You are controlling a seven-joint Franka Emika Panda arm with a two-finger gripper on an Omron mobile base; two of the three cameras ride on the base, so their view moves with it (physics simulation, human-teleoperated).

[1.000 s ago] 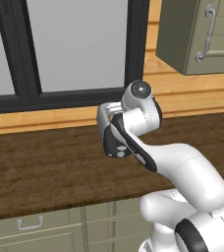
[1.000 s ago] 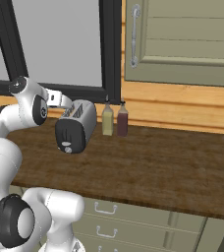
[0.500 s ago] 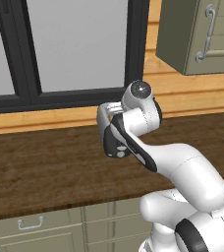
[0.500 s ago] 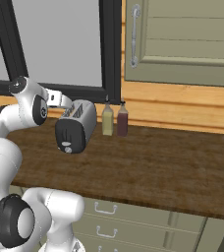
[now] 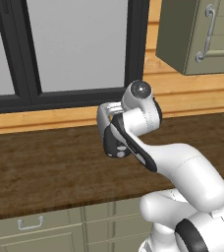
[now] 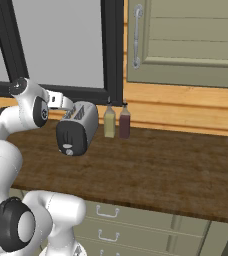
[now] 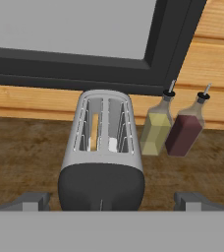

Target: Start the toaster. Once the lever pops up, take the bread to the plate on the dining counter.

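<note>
So the claw point(image 7: 111, 201) is hanging just above and behind the black end of the toaster point(image 7: 103, 147), pointing down along it. Fingers spread as wide as they go, one tip poking up at each side of the hand view, and nothing between them. It's holding zip.

The thing that matters for the next move: the toaster sits straight ahead of the claw and a bit below, dead centre between the two tips. Its long axis runs away from the claw toward the window, so the black end face is the near end. The lever point(image 7: 101, 204) looks like a thin pale line low on that face, right at the edge of the hand view, so I can't really tell its position. My guess is the claw needs to wait for it to pop up.

Bread point(image 7: 94, 138): one tan slice standing in the slot on the left as the claw sees it. The other slot has only a pale patch at the bottom, can't say what that is.

Counts: one toaster, two slots, one slice, and two bottles point(image 7: 172, 127) just right of the toaster, one yellowish, one dark red, almost touching each other.

In the right base view the toaster point(image 6: 78, 127) is just beyond the hand on the dark wood worktop point(image 6: 166, 167).
</note>
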